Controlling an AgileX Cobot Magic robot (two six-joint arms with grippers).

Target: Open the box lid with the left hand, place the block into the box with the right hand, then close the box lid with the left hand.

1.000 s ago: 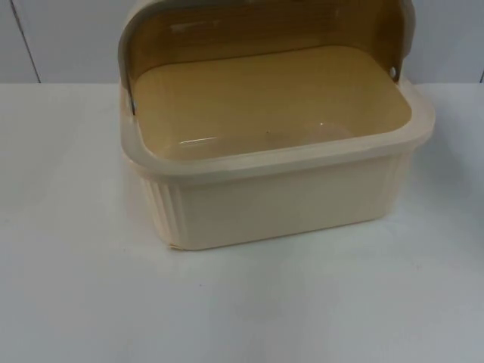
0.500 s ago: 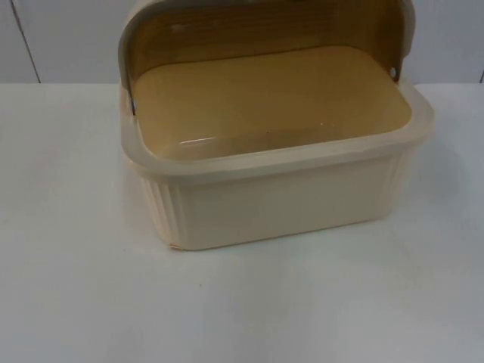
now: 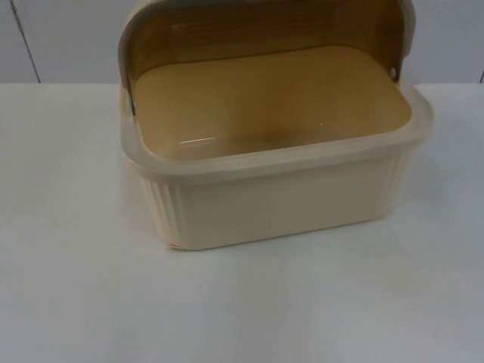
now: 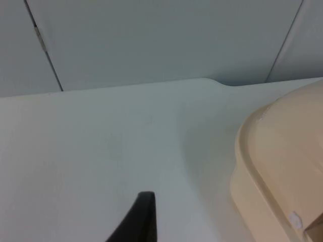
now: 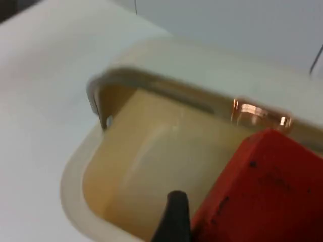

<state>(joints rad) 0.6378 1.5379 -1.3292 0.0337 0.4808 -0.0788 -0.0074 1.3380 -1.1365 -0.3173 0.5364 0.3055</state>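
A cream plastic box (image 3: 280,155) stands mid-table, its tinted lid (image 3: 257,26) swung up and back, and I see nothing inside it. From the left wrist, the box's outer wall (image 4: 282,151) shows beside bare table, and my left gripper (image 4: 144,222) hangs over the table a little away from that wall. A red block (image 5: 257,186) sits in my right gripper (image 5: 217,227), which is shut on it. The block is not yet above the open box (image 5: 75,186).
The white table top (image 3: 76,287) spreads out in front of and to both sides of the box. The grey partition wall (image 3: 60,38) closes it off behind.
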